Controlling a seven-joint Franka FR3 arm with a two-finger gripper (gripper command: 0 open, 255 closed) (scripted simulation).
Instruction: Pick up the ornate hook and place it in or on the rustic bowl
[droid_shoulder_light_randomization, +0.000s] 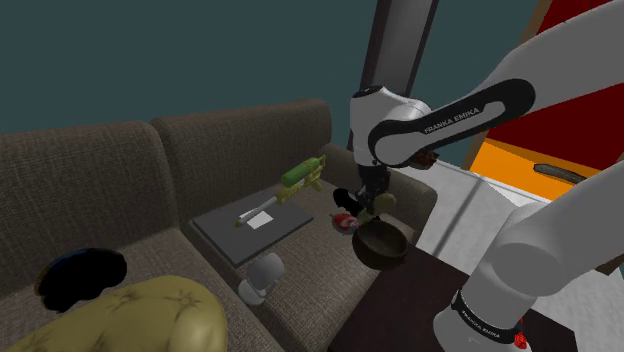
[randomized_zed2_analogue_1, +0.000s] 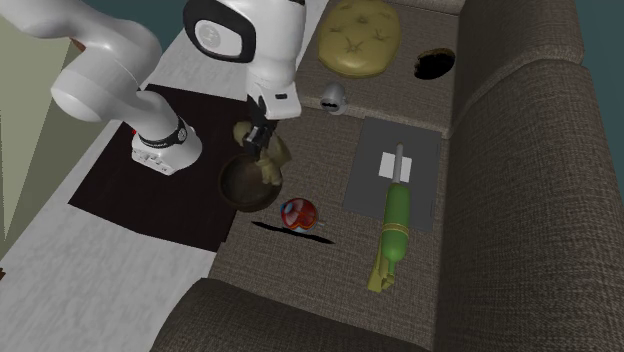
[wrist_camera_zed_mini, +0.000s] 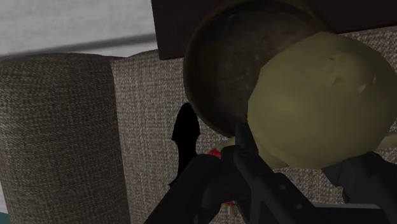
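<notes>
Pincer (wrist_camera_zed_mini: 302, 160) clasps olive hook (wrist_camera_zed_mini: 318, 95), w/ bowl (wrist_camera_zed_mini: 219, 70) partly hidden behind.

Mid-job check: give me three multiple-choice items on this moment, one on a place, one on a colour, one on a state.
1. The small red and blue ball lies: A) on the flat grey tray; B) on the brown fabric sofa seat beside the dark round bowl; C) inside that bowl.
2. The lumpy hook in the black two-finger gripper is: A) olive green; B) white; C) orange.
3. That hook is: A) lying on the tray; B) clasped over the bowl; C) on the yellow cushion.
Answers: 1 B, it rests on seat fabric next to the bowl; 2 A, the wrist view shows it olive; 3 B, the gripper holds it above the bowl.
</notes>
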